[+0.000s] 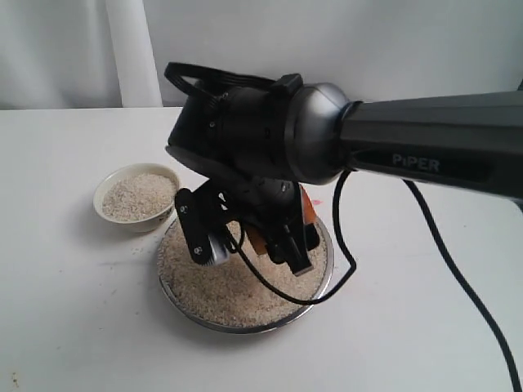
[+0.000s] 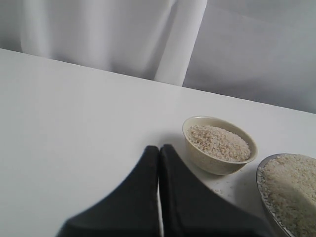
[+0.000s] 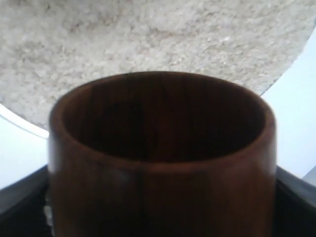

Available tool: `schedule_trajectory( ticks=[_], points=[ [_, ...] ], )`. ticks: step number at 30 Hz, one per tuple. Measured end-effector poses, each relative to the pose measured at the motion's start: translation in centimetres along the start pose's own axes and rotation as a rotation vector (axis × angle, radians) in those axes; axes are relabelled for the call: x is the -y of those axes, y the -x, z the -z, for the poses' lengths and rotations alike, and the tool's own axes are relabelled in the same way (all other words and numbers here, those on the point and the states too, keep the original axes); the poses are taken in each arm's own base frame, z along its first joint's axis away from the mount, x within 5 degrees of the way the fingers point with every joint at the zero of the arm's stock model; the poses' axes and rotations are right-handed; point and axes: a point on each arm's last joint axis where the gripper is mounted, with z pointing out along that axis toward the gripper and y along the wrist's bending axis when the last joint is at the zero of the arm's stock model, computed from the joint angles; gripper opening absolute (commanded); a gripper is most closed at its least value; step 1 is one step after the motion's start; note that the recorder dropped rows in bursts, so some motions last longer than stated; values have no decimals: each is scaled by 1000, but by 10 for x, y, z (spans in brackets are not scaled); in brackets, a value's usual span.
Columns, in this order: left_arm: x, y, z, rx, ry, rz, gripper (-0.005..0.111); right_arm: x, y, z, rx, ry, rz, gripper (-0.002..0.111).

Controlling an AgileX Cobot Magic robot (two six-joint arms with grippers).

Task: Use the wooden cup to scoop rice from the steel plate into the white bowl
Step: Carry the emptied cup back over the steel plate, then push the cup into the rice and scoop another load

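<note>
The steel plate (image 1: pixel 186 299) lies in the middle of the table, heaped with rice (image 1: pixel 237 290). Just above that rice, my right gripper (image 1: pixel 252 249) is shut on the wooden cup (image 1: pixel 257 240), which the arm mostly hides. In the right wrist view the wooden cup (image 3: pixel 163 163) fills the frame, its inside dark and bare, with rice (image 3: pixel 148 39) beyond its mouth. The white bowl (image 1: pixel 110 184) stands left of the plate and holds rice (image 1: pixel 139 196). My left gripper (image 2: pixel 159 150) is shut on nothing over bare table, away from the white bowl (image 2: pixel 212 160) and the steel plate (image 2: pixel 260 180).
The right arm's black cable (image 1: pixel 347 253) loops over the plate's right rim. A few loose grains (image 2: pixel 222 186) lie on the table between bowl and plate. A white curtain (image 1: pixel 131 49) hangs behind the table's far edge.
</note>
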Motion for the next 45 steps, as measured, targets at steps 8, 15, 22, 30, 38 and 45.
schedule_trajectory(
  ticks=[8,15,22,30,38,45],
  points=[
    [0,0,0,0,0,0,0,-18,-3,-21,-79,46,48,0],
    [0,0,0,0,0,0,0,-21,5,-37,-108,75,69,0],
    [0,0,0,0,0,0,0,-24,9,-53,-166,99,105,0],
    [0,0,0,0,0,0,0,-23,9,-54,-177,92,112,0],
    [0,0,0,0,0,0,0,-21,8,-55,-206,56,117,0],
    [0,0,0,0,0,0,0,-6,26,-31,-135,-38,100,0]
  ],
)
